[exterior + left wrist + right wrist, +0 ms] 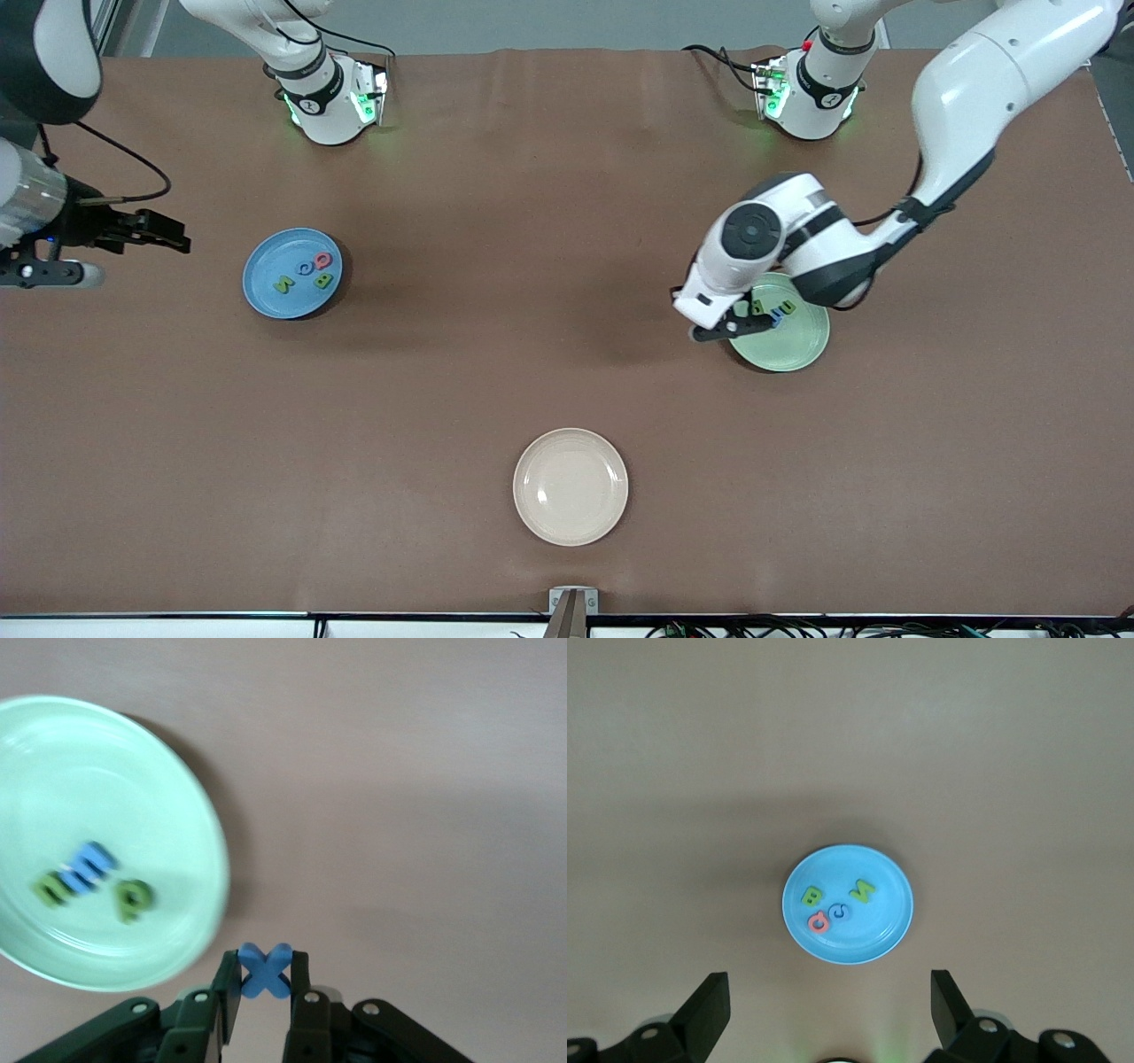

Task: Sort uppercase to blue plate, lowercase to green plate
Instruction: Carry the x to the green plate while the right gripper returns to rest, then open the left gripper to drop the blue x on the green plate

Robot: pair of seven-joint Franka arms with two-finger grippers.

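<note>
The green plate [797, 350] holds a blue m [90, 866], a green p [133, 900] and one more small green letter [53, 889]. My left gripper [742, 324] is shut on the blue x [264, 971] and hangs just beside that plate's rim [208, 842], on the side toward the right arm's end. The blue plate [266, 301] holds the pink-red Q [324, 260], blue G [306, 268], green B [324, 281] and green N [283, 284]. My right gripper [173, 236] is open and empty, high up at the right arm's end of the table, looking down on the blue plate [877, 926].
A cream plate [570, 514] lies near the table's front edge, nearer to the front camera than both other plates. Brown tabletop lies between the plates. Both arm bases stand along the table's back edge.
</note>
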